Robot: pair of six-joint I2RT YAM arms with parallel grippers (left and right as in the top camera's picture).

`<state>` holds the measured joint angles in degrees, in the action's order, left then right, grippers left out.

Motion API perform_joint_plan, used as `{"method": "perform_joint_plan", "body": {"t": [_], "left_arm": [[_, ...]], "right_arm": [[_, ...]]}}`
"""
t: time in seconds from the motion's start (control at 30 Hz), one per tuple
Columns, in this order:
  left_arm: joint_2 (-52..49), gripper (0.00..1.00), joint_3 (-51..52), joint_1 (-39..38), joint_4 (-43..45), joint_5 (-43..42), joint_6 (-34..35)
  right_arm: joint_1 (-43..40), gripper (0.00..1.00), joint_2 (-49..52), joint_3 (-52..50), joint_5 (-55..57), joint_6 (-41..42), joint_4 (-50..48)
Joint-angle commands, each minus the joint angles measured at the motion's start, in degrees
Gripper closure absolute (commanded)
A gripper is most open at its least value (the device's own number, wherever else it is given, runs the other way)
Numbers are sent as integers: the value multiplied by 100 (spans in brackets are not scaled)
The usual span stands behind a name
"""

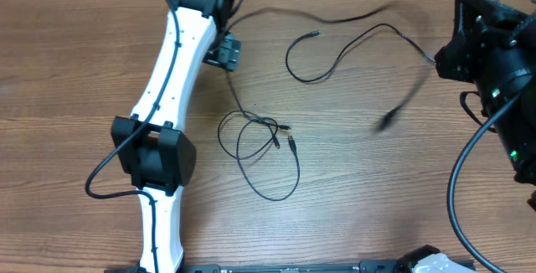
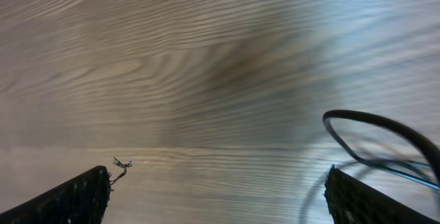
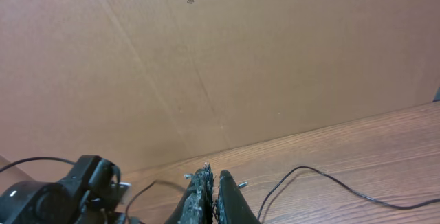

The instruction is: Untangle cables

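Overhead, the knot of cables (image 1: 260,151) lies in the middle of the worktop (image 1: 67,72) with its loops crossing, so I judge the task is only partly done. One long cable (image 1: 335,59) already spreads apart toward the right arm (image 1: 490,47).

In the left wrist view, the left claw (image 2: 218,183) is fully released above bare wood, with a cable loop (image 2: 385,124) just beside one finger.

In the right wrist view, the right claw (image 3: 213,193) is clenched. I cannot tell if it pinches a cord.

Small dark print (image 3: 188,1) on cardboard panel (image 3: 289,59), too small to read.
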<state>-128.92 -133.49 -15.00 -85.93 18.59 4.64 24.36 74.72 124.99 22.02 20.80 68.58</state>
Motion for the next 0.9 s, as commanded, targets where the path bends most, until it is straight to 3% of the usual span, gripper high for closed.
{"method": "perform_joint_plan", "body": {"t": [0.0,0.3,0.4,0.47,0.57,0.6,0.63,0.73,0.8,0.87], "left_arm": [[-111,1,42,345,-83,393,315],[-111,0,42,636,-83,-1019,-184],[-111,0,42,603,-57,-1993,-673],[-111,1,42,555,-48,-2623,-988],[-111,0,42,490,39,-2736,-979],[-111,1,42,474,66,-2767,-979],[-111,1,42,446,87,-2796,-979],[-111,0,42,407,87,-2850,-981],[-111,0,42,398,87,-2852,-981],[-111,0,42,400,96,-2848,-981]], "right_arm": [[-39,96,-72,109,109,26,-33],[-39,96,-72,109,109,24,83],[-39,96,-39,107,109,24,232],[-39,96,90,107,109,122,616],[-39,96,380,96,109,664,1305],[-39,92,490,96,109,833,1515],[-39,78,645,96,103,1069,1784],[-39,22,1123,87,-42,1539,2435],[-39,5,1486,44,-317,1849,2739],[-39,0,1840,-87,-702,1952,2848]]}}
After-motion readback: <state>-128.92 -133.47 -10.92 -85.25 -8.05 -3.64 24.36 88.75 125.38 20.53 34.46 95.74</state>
